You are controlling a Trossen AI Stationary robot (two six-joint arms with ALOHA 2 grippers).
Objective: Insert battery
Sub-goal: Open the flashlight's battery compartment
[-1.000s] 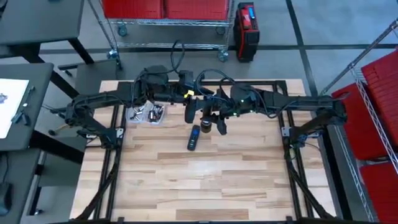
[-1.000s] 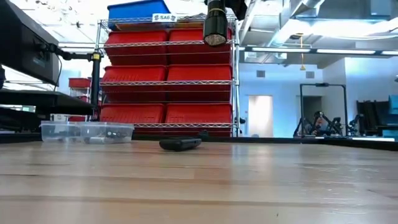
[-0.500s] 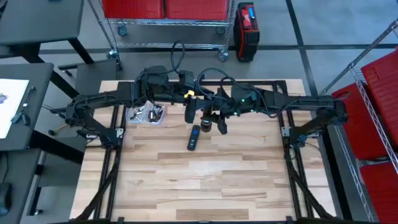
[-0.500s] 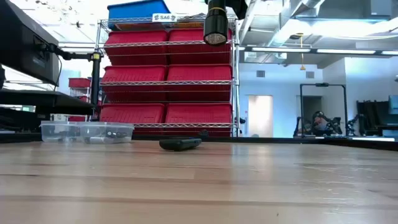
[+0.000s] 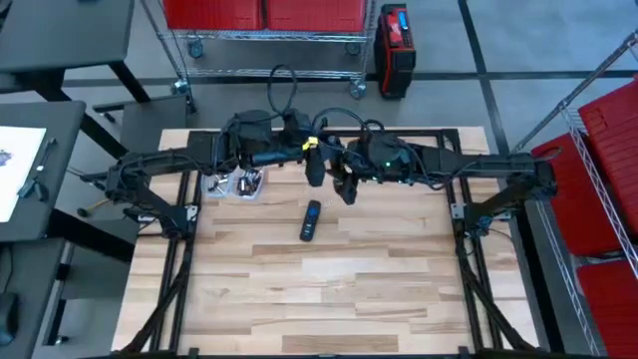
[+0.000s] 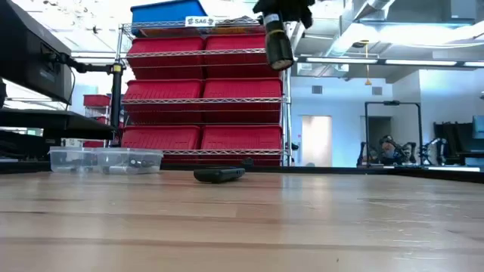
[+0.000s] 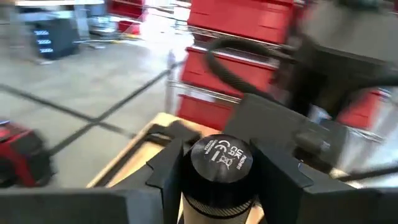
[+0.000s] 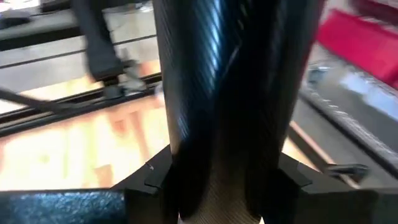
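High view: flashlight body (image 5: 346, 189) is gripped by right gripper (image 5: 342, 185) above tabletop (image 5: 319, 289); left gripper (image 5: 315, 172) meets it.
Left wrist view: battery (image 7: 218, 168) is clamped between fingers (image 7: 165, 171).
Low view: remote (image 6: 219, 174) is left lying.

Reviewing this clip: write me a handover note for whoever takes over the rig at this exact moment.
Left pincer: shut on a black cylinder with a printed end cap, probably the battery, held in the air over the table's far middle.
Right pincer: shut on the flashlight body, lifted and tilted, right beside the left pincer.
On the wooden table: a dark remote, lying flat; a clear tray of parts at the far left.
Done: both pieces picked up and brought together.
Left: slide the cylinder into the body; insertion not visible yet.
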